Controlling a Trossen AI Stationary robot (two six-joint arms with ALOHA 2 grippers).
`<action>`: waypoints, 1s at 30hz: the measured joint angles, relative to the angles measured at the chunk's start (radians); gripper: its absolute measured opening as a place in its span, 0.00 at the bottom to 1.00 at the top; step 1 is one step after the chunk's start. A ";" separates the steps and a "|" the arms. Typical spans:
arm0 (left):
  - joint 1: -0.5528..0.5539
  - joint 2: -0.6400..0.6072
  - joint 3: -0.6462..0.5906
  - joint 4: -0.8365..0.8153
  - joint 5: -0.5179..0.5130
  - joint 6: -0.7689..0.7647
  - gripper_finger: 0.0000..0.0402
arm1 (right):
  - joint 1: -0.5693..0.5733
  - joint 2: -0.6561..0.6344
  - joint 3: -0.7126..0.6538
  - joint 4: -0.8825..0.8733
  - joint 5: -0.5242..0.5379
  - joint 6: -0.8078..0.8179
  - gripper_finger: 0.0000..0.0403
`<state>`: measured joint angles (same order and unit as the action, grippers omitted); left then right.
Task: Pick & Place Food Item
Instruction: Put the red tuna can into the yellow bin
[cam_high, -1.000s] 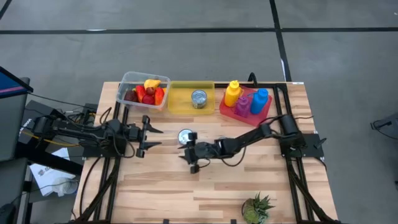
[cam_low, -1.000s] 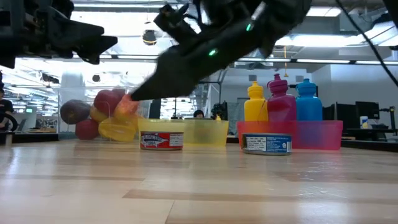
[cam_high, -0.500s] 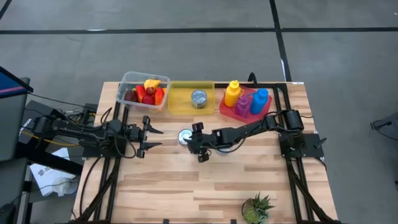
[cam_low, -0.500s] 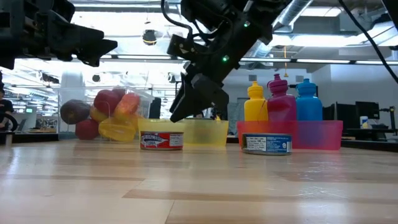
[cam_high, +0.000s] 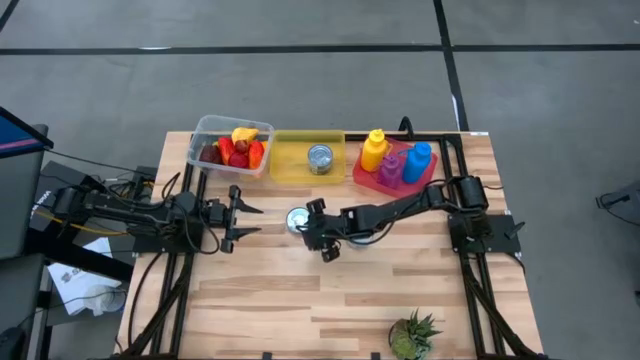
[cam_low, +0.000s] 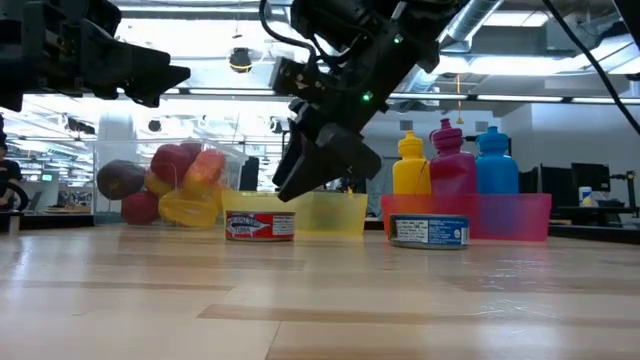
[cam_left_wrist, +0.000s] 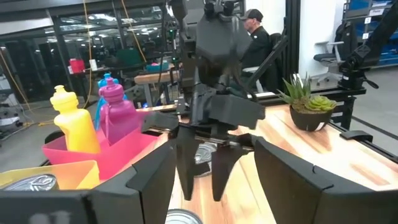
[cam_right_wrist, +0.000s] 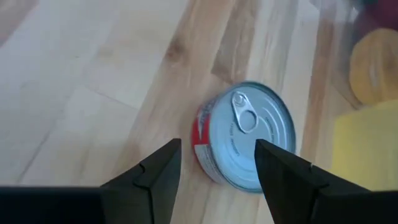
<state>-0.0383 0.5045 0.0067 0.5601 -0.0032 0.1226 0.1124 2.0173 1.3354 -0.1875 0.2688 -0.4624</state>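
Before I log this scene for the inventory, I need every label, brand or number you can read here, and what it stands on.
Red-labelled can on the table: white lettering on the red band, too blurred to read.
Blue-labelled can before the pink tray: print too small to read.
Can lid under the right tool: only a pull tab, no text.
Bottles, bins, arms: no readable text.

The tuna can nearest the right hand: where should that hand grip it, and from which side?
Grip the tuna can across its short round side wall, coming down from above. It lies flat on the wooden table, pull-tab lid up, so only the wall gives two opposing faces. The open right hand already hangs above it, its fingers wide enough to straddle the can.
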 joint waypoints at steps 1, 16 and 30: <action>0.000 0.000 0.000 0.000 0.000 0.000 0.52 | -0.001 0.011 0.000 0.011 0.001 -0.007 0.48; 0.000 -0.001 0.000 0.026 0.000 0.002 0.52 | -0.008 0.101 0.003 0.051 0.013 -0.104 0.42; 0.000 -0.001 0.000 0.032 -0.001 0.002 0.52 | 0.009 0.121 0.003 0.083 0.154 -0.190 0.01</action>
<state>-0.0380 0.5037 0.0067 0.5922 -0.0039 0.1249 0.1215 2.1380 1.3382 -0.1046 0.4230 -0.6525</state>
